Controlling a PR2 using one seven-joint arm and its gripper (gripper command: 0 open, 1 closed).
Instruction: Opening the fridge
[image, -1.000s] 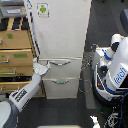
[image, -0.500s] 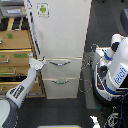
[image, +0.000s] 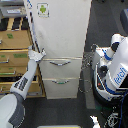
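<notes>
The fridge (image: 60, 45) stands in the middle, its big door and both lower drawers shut, so nothing inside shows. The gripper (image: 38, 54) touches the door's left edge; I cannot tell its jaws. The wooden cabinet (image: 15, 55) beside has a lower drawer open.

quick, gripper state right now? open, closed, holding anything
gripper: at the left edge of the fridge door, open or closed cannot be told at this picture size.

Tall white fridge (image: 62, 37) upright, upper door and both drawers shut.
</notes>
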